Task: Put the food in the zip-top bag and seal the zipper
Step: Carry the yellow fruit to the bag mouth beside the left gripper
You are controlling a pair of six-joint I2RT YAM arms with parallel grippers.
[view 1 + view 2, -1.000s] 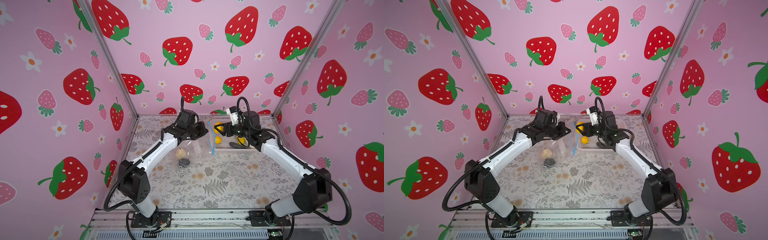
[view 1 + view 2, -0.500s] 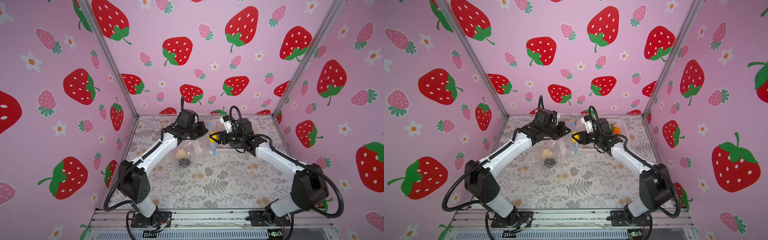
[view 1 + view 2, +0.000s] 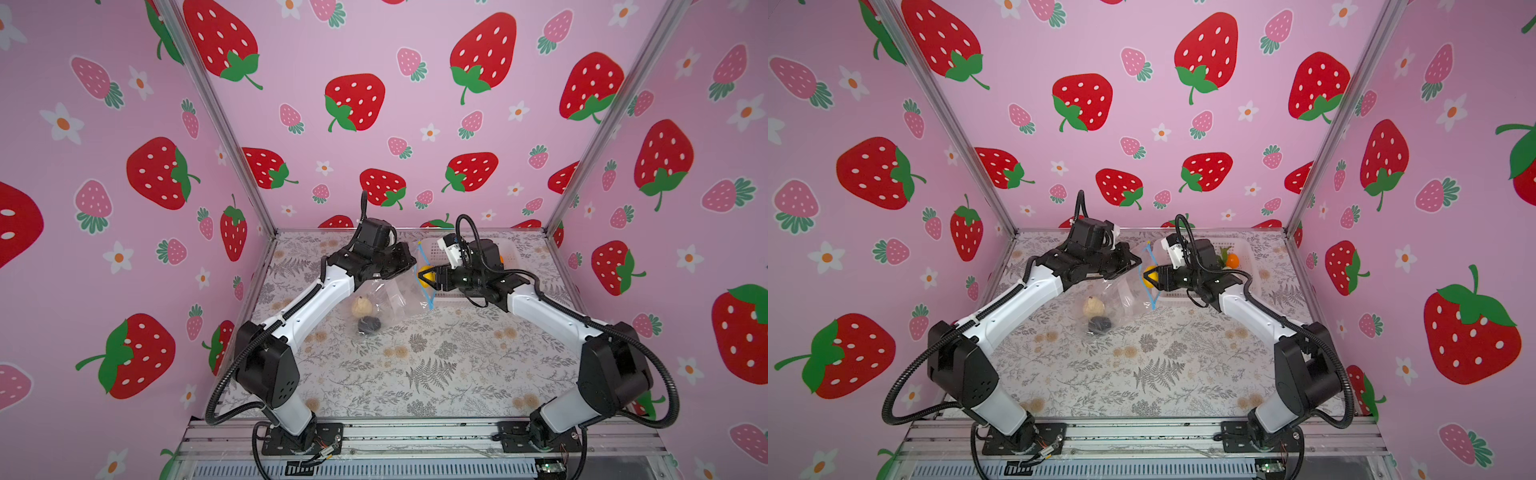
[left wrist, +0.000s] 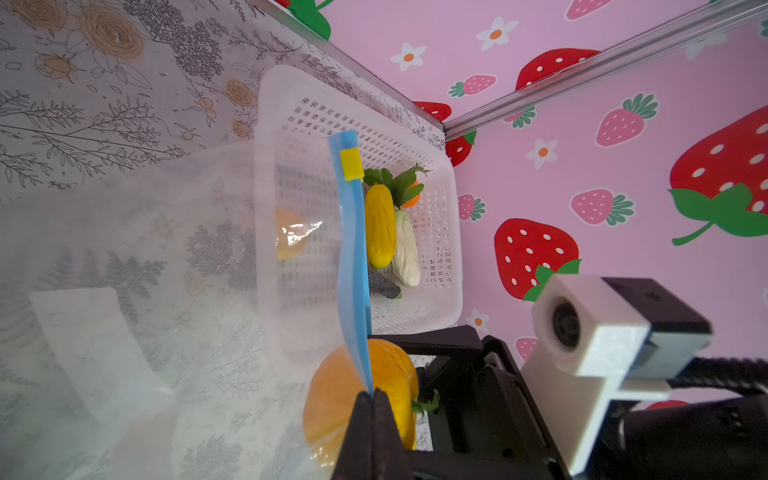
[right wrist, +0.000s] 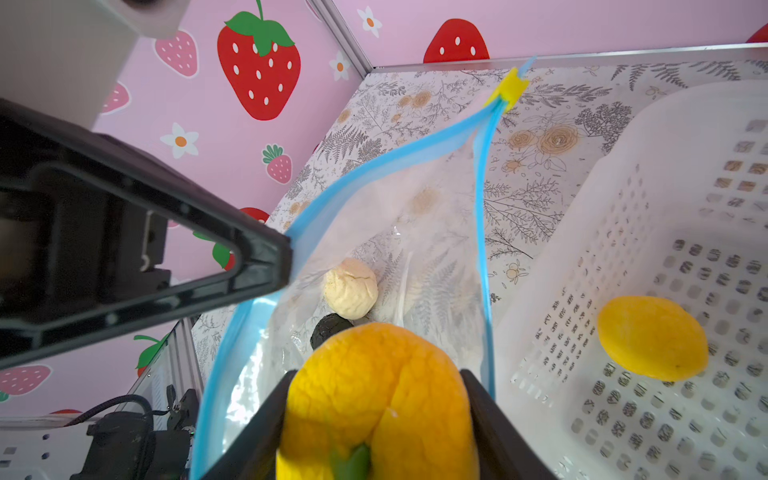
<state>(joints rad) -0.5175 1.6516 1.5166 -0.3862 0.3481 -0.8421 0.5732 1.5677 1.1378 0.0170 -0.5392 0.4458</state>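
We see the zip-top bag (image 3: 390, 297), mouth parted and raised off the table (image 3: 415, 374), holding a cream piece (image 5: 350, 288) and a dark piece (image 5: 326, 330); the white basket (image 5: 623, 199) stands just beside. The left pincer (image 4: 374, 401) clenches the blue zipper (image 4: 351, 249); the right pincer (image 5: 376, 376), reaching level, grasps a yellow-orange fruit (image 5: 374, 411) at the mouth.

Twin white-and-black arms on a silver rail

The left arm (image 3: 311, 301) and right arm (image 3: 548, 309) look alike: glossy white link shells, matte black joint housings and black jaws. A ribbed black hose (image 3: 214, 420) loops off each shoulder. A white printed camera block (image 4: 590, 328) is mounted at the wrist. Black base plates (image 3: 299, 440) are screwed to an aluminium rail (image 3: 415, 432).
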